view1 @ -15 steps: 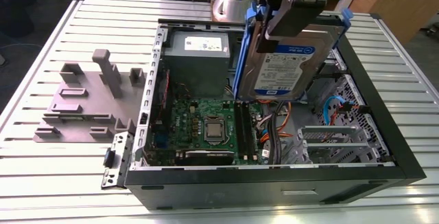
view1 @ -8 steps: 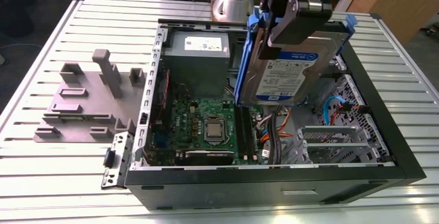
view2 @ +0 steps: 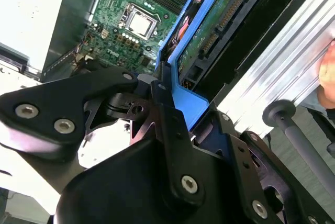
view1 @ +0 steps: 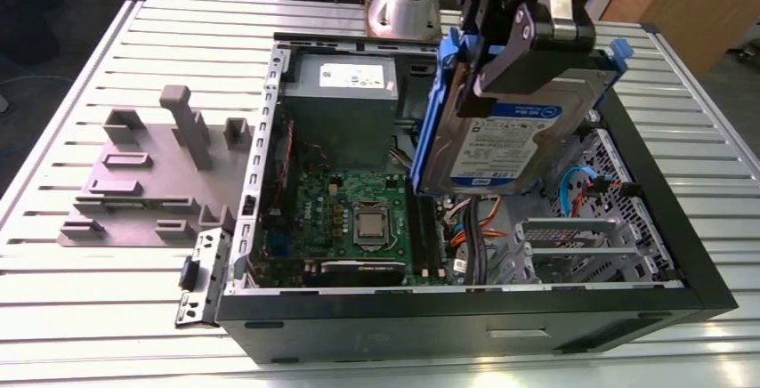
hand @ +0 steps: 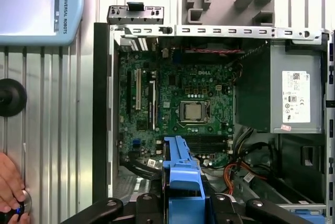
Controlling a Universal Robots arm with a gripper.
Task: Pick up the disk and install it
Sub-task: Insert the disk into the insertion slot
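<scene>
disk clamped in gripper, hanging over the case
Jaws closed on its top edge; disk sits right below gripper, long axis approx upright, above the case's inside on the exterior view's right.

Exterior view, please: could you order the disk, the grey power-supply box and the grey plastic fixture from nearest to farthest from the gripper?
1. The disk, clamped in the gripper, above the open case.
2. The grey power-supply box, inside the case, toward the exterior view's left.
3. The grey plastic fixture, outside the case, far at the exterior view's left.
</scene>
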